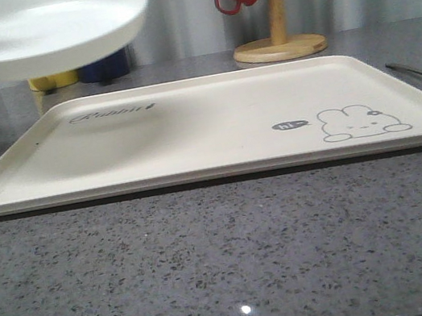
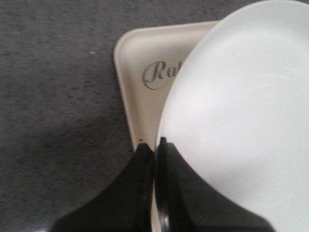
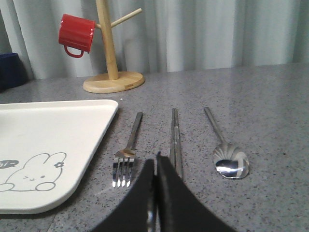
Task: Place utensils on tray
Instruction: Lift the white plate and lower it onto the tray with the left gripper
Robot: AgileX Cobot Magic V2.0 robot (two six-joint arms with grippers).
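A white plate (image 1: 41, 28) was clamped by its rim in the left pincer. Far beyond the right pincer, a red mug (image 3: 76, 34) hung on a wooden mug tree (image 3: 112, 72) before grey curtains (image 3: 217, 34).

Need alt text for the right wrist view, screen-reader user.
A fork, a pair of chopsticks and a spoon lie side by side on the grey counter, just off the corner of a cream tray with a rabbit drawing. The right claw sits closed in the air, short of the chopsticks. Behind, a red mug hangs on a wooden stand.
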